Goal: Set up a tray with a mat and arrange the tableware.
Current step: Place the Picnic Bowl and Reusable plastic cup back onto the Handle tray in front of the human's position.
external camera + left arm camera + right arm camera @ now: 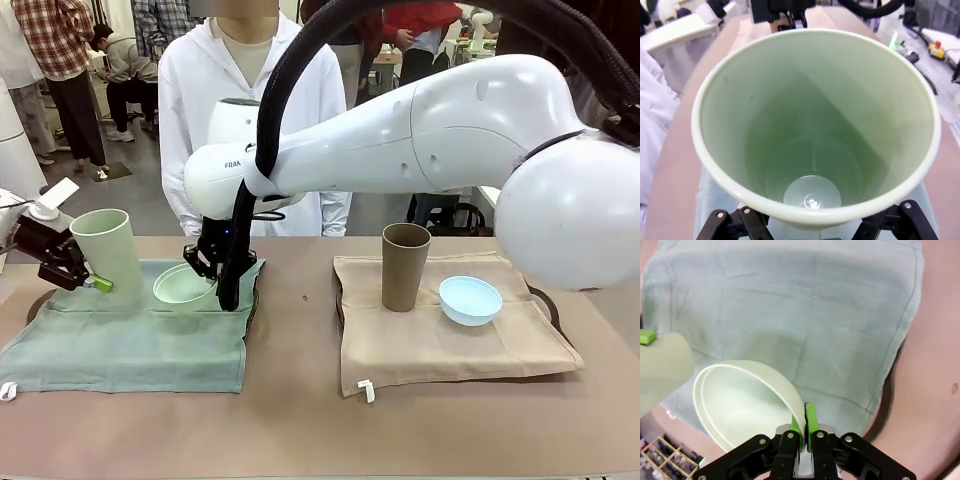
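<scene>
Green bowl (pixel 747 405) (rim) pinched in right tool (pixel 801 426) — tilted.

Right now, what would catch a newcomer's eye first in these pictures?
The right arm, reaching across to the green mat on the left, where the right gripper pinches the rim of the pale green bowl. Beside it, the left gripper holds the pale green cup. On the tan mat stand the brown cup and light blue bowl.

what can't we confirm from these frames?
- Left tray: front view, green mat covers all but a dark edge.
- Left gripper finger contact on green cup: left wrist view, cup blocks the pads.
- Green bowl resting or lifted: right gripper pinches its rim; underside hidden in both views.
- Right tray: tan mat covers most.
</scene>
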`<control>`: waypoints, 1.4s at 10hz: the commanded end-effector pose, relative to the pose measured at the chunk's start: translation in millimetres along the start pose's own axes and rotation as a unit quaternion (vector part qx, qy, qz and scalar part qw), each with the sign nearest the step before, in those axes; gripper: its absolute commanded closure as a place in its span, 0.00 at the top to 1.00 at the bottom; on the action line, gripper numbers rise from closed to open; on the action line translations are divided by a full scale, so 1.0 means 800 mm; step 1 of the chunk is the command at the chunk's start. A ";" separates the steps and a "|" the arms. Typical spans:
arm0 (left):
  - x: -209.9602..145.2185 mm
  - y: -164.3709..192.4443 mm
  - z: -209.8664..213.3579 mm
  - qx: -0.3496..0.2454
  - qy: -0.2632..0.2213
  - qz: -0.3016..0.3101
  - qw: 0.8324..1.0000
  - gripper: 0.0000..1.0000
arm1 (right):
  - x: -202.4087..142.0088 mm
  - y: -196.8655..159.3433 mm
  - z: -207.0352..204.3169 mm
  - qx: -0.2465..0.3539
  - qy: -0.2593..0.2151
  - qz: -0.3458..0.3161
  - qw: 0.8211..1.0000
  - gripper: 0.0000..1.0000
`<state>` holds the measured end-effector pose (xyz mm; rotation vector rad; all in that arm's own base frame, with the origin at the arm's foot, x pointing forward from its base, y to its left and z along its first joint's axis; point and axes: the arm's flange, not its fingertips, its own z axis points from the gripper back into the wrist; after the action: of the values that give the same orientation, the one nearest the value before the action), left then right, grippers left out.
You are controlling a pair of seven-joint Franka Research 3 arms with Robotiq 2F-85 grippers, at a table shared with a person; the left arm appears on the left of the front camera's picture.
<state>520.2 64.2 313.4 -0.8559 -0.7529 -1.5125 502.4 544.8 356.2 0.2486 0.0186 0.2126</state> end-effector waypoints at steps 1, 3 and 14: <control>-0.014 0.018 -0.009 -0.009 0.005 -0.037 0.999 0.82 | 0.012 -0.001 -0.014 0.025 0.005 0.012 1.000 0.04; -0.021 0.019 -0.014 -0.006 0.011 -0.039 0.999 0.82 | 0.016 -0.005 -0.028 0.026 0.014 0.011 0.999 0.04; -0.026 0.022 0.011 0.034 0.070 -0.021 0.997 1.00 | -0.011 -0.006 0.010 -0.017 -0.018 0.020 0.999 1.00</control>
<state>544.7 78.0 292.0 -0.7146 -0.7539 -1.5597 506.4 544.3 358.6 0.2596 -0.0032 0.2546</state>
